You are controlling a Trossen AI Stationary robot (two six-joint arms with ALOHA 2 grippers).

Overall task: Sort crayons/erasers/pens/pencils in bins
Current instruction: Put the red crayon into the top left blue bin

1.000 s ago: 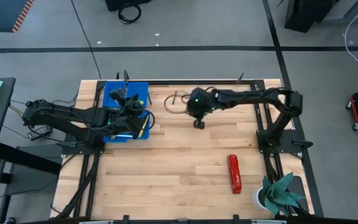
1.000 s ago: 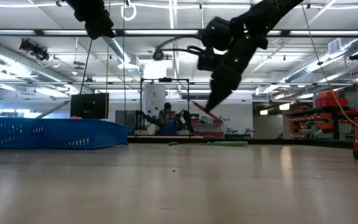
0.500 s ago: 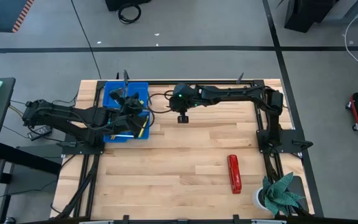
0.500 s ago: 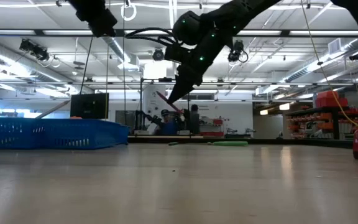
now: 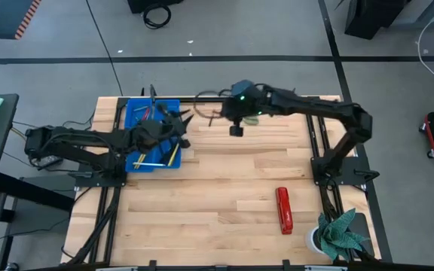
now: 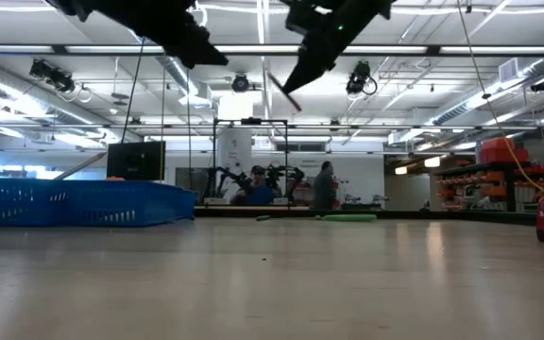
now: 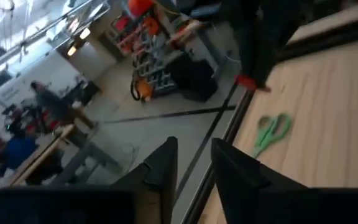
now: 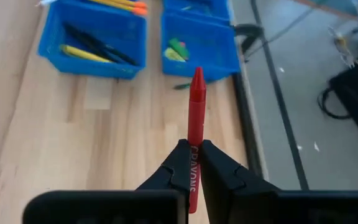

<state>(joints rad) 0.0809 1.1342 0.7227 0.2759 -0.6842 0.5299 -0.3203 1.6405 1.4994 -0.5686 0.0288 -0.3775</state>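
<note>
Overhead, the right gripper [image 8: 191, 163] pinches a red crayon [image 8: 195, 118], which juts out past its fingertips; it hangs above the far edge of the bench [image 5: 224, 188], near the blue bins [image 5: 154, 135]. From its wrist view, one bin [image 8: 95, 37] holds dark pens and a yellow pencil, and the bin just beside it [image 8: 199, 37] holds green pieces. Over the bins, the left gripper [image 7: 194, 163] hovers with its fingers apart and nothing between them. Green scissors [image 7: 271, 132] lie on the bench, and a red stapler [image 5: 283, 210] sits well apart.
</note>
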